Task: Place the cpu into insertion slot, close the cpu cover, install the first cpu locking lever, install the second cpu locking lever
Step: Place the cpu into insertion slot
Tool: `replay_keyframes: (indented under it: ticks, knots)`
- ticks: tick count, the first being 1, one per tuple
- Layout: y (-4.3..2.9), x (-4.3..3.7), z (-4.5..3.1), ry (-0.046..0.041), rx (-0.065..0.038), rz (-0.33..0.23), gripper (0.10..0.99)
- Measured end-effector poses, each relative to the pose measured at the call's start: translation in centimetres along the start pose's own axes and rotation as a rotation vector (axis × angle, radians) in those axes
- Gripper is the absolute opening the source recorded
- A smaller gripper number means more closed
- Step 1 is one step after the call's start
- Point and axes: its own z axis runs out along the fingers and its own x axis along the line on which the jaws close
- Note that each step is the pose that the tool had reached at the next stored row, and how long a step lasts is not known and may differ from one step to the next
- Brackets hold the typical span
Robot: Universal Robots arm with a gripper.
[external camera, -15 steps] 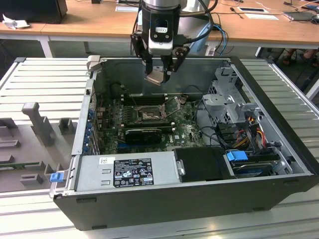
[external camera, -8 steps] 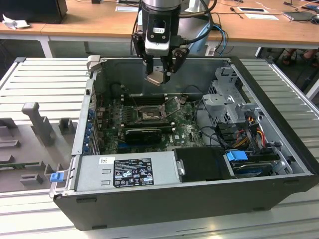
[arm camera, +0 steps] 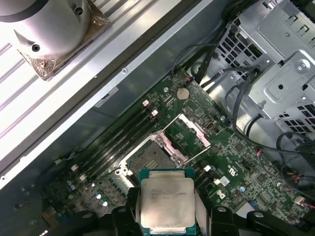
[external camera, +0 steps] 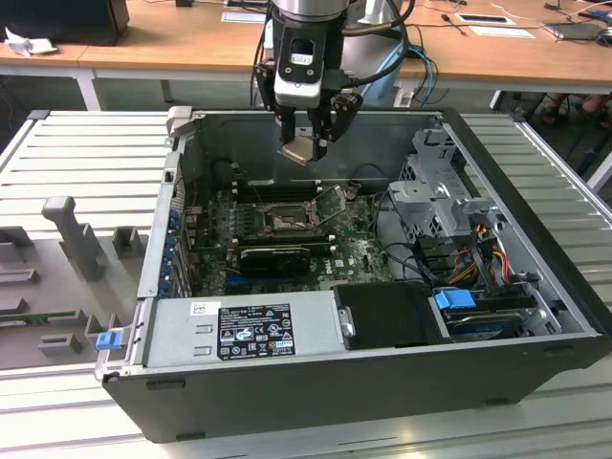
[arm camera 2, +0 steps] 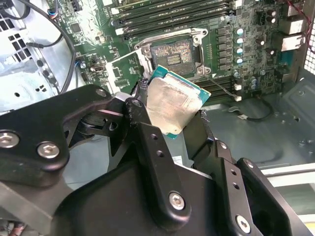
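Exterior view: the gripper [external camera: 308,142] hangs over the open computer case [external camera: 535,316], its fingers closed on the cpu [external camera: 297,151], well above the insertion slot [external camera: 284,222]. Second wrist view: black fingers [arm camera 2: 139,118] clamp the tilted cpu [arm camera 2: 173,104] by its edges, and the insertion slot [arm camera 2: 173,56] lies bare beyond it. First wrist view: the cpu [arm camera: 167,199] is apart from the insertion slot [arm camera: 149,158], and the cpu cover [arm camera: 189,132] stands swung open beside it.
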Motion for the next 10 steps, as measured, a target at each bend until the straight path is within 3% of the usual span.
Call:
replay_keyframes:
  ticks: [10]
  knots:
    - [-0.02, -0.01, 0.26, -0.006, -0.002, 0.069, 0.533]
